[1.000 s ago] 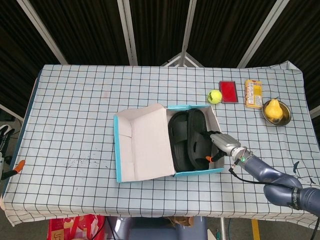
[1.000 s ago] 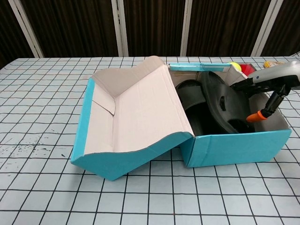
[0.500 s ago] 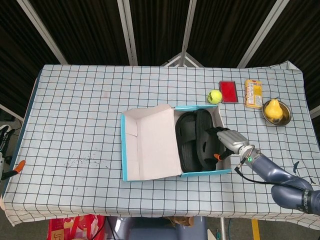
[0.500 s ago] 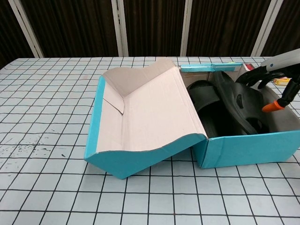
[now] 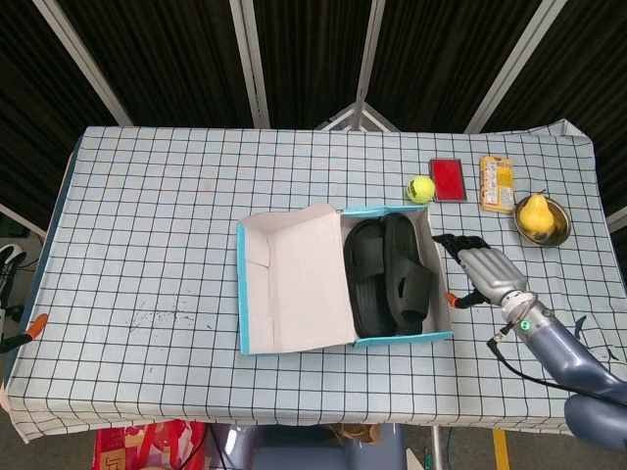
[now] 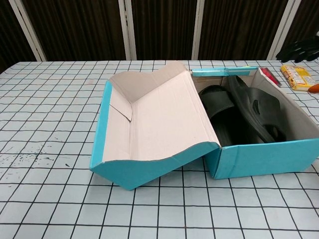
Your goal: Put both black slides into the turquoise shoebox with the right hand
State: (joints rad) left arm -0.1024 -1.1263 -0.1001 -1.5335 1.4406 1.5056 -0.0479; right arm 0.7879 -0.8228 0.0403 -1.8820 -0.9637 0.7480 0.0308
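Note:
The turquoise shoebox (image 5: 249, 294) (image 6: 259, 157) sits mid-table with its lid folded open to the left. Both black slides (image 5: 387, 274) (image 6: 244, 117) lie inside it, side by side, the right one leaning on the other. My right hand (image 5: 485, 269) (image 6: 301, 50) hovers just right of the box, clear of it, fingers spread and holding nothing. My left hand is visible only in the head view.
At the back right of the table are a yellow tennis ball (image 5: 420, 188), a red card (image 5: 448, 179), a yellow snack packet (image 5: 497, 183) (image 6: 296, 76) and a pear in a metal bowl (image 5: 540, 217). The orange tip of my left hand hovers at the left edge.
My right hand let go of the second slide and drew back to the right, out of the box. The slide settled lower inside. The box had slid right earlier and stayed there.

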